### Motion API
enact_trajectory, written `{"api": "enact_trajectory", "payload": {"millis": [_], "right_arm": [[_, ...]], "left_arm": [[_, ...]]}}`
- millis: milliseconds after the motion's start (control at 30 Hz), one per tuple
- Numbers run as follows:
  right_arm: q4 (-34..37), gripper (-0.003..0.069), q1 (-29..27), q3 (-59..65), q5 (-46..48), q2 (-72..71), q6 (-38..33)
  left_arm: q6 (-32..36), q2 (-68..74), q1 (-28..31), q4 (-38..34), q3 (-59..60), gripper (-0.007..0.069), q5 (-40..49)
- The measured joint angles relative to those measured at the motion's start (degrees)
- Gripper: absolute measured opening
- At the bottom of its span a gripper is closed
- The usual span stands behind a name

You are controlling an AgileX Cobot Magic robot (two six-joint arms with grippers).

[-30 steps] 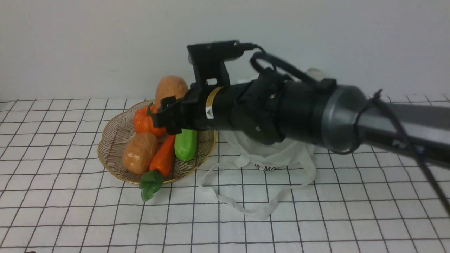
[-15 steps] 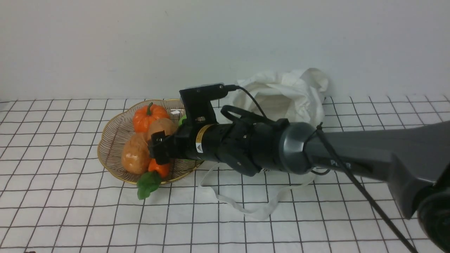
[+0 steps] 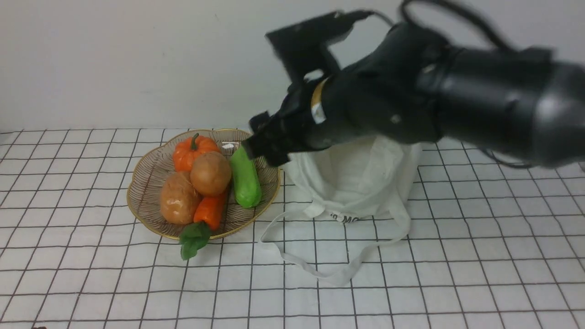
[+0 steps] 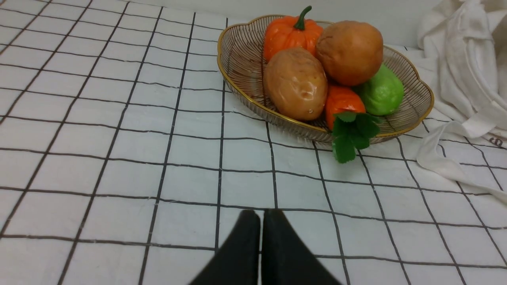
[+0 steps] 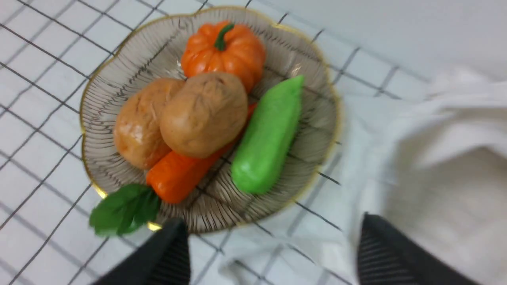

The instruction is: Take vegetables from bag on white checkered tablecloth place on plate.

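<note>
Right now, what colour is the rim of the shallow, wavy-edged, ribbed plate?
Gold, around the clear brownish plate; clearest in the left wrist view.

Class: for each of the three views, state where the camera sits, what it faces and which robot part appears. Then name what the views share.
Front: between the arms, facing forward at the plate and bag; right arm shows.
Left wrist: low over the tablecloth, facing the plate; shut left gripper shows.
Right wrist: above, looking down at plate and bag; open right gripper shows.
Shared: all see the plate's potatoes.
</note>
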Motion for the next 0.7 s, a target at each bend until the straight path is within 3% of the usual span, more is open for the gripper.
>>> {"api": "enact_trajectory", "payload": {"millis": [33,100,167,200,267,467,700], "right_arm": [[0.22,0.0424,0.00,-0.05,1.81,-1.62,-0.56],[0.85,0.0277,0.00,-0.17,9.25,-7.19,-2.15],[1.01,0.0201,0.00,-0.17,13.36,-9.67,-2.48],[1.15,0.0092,0.00,0.09,17.01,-12.02,-2.86],[1.21,0.0027,0.00,1.16,17.92,-13.69,-2.98],[2.08,-0.0013,0.06,10.80,14.36,-19.25,-3.03],[2.94,-0.0014,0.06,24.04,2.85,-27.58,-3.03]], "left_arm": [[0.00,0.00,0.00,0.00,0.00,-0.0008,0.00],[0.00,0.00,0.00,0.00,0.00,-0.0008,0.00],[0.00,0.00,0.00,0.00,0.00,-0.0008,0.00],[0.00,0.00,0.00,0.00,0.00,-0.0008,0.00],[0.00,0.00,0.00,0.00,0.00,-0.0008,0.00],[0.00,0.00,0.00,0.00,0.00,-0.0008,0.00],[-0.05,0.00,0.00,0.00,0.00,-0.0008,0.00]]}}
